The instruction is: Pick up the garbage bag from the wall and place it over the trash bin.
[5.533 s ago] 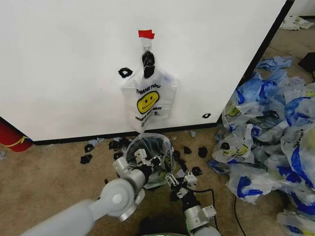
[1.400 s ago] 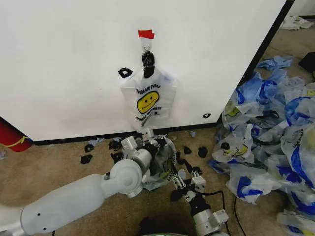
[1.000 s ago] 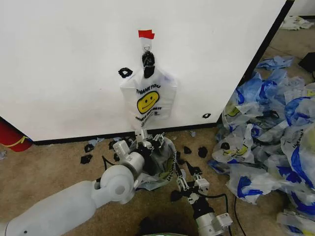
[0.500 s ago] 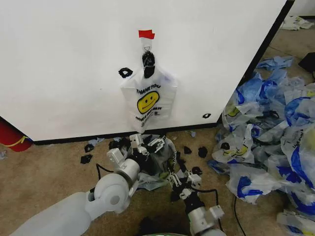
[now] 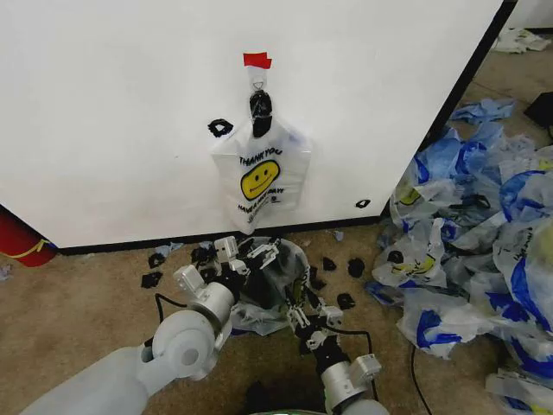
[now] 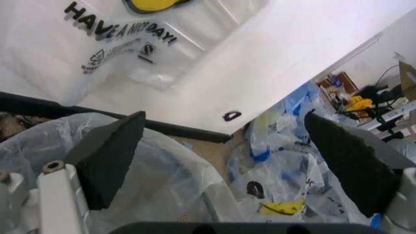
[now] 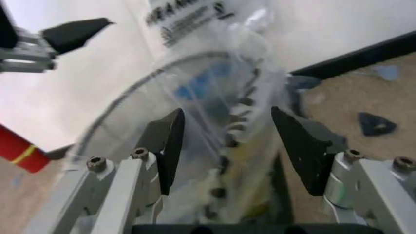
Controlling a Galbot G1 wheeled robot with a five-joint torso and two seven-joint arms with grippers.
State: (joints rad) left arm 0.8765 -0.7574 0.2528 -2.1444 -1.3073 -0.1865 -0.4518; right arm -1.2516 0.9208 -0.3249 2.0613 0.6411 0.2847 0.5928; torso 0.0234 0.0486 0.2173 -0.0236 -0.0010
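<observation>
Looking from the head view, I see the thin translucent white plastic garbage bag (image 5: 260, 171) with a yellow smiley face and black "THANK YOU" print hanging flat on the large white wall panel (image 5: 112, 112), under a small red tape piece (image 5: 257, 60). It is not yet picked. The small round black trash bin (image 5: 275, 275) sits on the floor right below it and already wears a clear liner. My left gripper (image 5: 240, 252) is at the bin's rim, fingers apart; my right gripper (image 5: 302, 322) is low by the bin's near side, partly closed on the clear liner's edge. To do this well I'd raise the left one to the bunched handles near the hook and pinch there, lifting up, not pulling out, since thin film tears.

Left wrist view: black pads (image 6: 107, 155) wide apart, nothing between, bag's printed lower part above, wall behind.

Right wrist view: pads (image 7: 300, 146) partly closed, the bin's clear liner between them.
</observation>
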